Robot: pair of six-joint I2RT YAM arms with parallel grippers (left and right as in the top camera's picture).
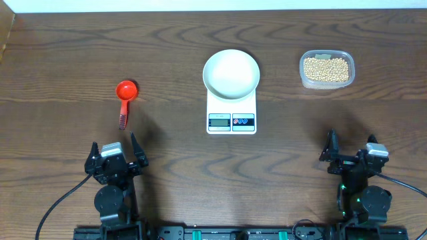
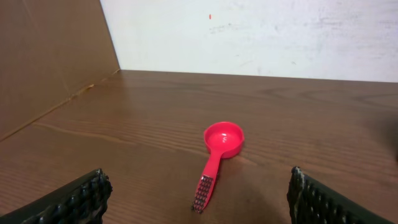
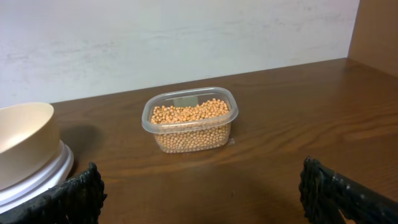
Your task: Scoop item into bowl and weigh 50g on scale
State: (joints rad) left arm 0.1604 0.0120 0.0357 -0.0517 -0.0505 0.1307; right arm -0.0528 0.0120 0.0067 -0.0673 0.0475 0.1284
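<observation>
Now the left gripper (image 1: 113, 145) hangs raised at the near edge of the table (image 1: 67, 53), its jaws spread wide with nothing between them. In the left wrist view its two ribbed black fingers (image 2: 81, 196) fill the bottom corners. Just ahead of it lies a red scoop (image 2: 214, 158), flat on the wood. Its cup faces up and is empty, and its handle points back toward the gripper. The scoop is left of the scale (image 1: 231, 121) and well apart from it.

The right gripper (image 1: 350, 145) sits at the near edge on the other side. It is just as wide apart, holds nothing and touches nothing. Its finger pads show in the low corners of the right wrist view.

The scale stands mid-table, farther out than both grippers and between them. Its display and two round buttons, one red and one blue, face the robot. The reading is too small to tell. The bowl (image 1: 231, 73) rests on the scale's platform, covering the far part and slightly overhanging the sides. It is white, upright and looks empty.

The beans (image 1: 325, 69) lie in a clear tub (image 3: 147, 121) at the far right, well apart from the scale and straight ahead of the right gripper. The tub stands upright, open at the top, and the beans fill it almost to the rim.
</observation>
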